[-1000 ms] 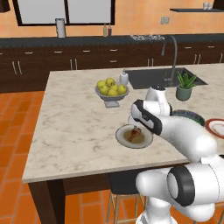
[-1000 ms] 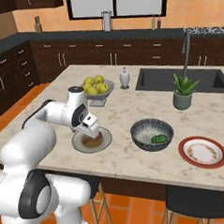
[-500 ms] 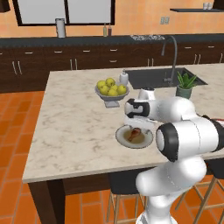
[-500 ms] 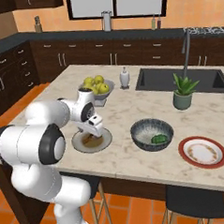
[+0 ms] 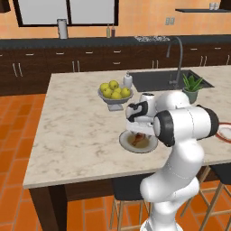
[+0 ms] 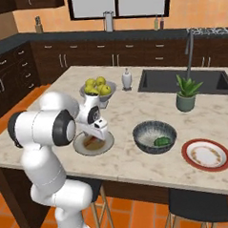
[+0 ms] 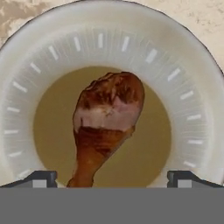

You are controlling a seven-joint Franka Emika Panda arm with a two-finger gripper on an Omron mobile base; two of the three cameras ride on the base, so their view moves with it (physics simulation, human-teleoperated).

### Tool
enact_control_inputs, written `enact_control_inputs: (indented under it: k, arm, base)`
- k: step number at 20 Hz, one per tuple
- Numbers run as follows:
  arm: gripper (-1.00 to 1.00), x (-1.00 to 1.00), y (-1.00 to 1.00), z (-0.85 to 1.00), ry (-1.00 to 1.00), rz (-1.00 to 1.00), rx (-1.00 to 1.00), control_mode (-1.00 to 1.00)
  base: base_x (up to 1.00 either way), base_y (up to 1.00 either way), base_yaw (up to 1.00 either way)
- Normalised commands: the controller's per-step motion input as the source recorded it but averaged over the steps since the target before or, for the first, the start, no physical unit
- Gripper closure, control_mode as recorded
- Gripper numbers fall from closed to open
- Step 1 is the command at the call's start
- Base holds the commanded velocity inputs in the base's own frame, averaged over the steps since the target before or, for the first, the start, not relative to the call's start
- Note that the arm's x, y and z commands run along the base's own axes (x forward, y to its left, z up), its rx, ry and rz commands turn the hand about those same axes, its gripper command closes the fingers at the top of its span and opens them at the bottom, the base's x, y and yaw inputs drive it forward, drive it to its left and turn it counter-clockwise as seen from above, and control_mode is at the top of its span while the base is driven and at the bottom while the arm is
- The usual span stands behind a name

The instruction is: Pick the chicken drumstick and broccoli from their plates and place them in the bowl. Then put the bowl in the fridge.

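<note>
Gripper is held spread open right above the grey plate, its fingertips seen at 7 and 5 o'clock in the hand view. The chicken drumstick is seen lying on the plate's brown centre, meaty end toward 12, bone toward 6, between the tips. The broccoli is seen inside the bowl, toward 4 o'clock. The red-rimmed plate is found just beside the bowl.

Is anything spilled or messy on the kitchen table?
Nothing stands out. The chicken drumstick lies neatly on its grey plate, the broccoli sits in the bowl, and the red-rimmed plate lies flat.
</note>
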Motion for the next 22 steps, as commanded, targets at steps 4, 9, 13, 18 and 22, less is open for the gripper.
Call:
enact_control_inputs:
  k: [4, 9, 13, 18, 22]
  arm:
    - [-1.00, 0.12, 0.00, -0.45, -0.01, 0.00, 0.00, -1.00]
    - [-1.00, 0.28, 0.00, -0.35, 0.00, 0.00, 0.00, -1.00]
    - [1.00, 0.18, 0.00, -0.28, 0.00, 0.00, 0.00, -1.00]
    - [1.00, 0.00, 0.00, -0.02, 0.00, -0.01, 0.00, -1.00]
    - [1.00, -0.22, 0.00, 0.34, -0.07, -0.06, 0.00, -1.00]
  base:
    - [0.00, 0.00, 0.00]
    - [0.00, 0.00, 0.00]
    - [0.00, 0.00, 0.00]
    - [0.00, 0.00, 0.00]
    - [0.00, 0.00, 0.00]
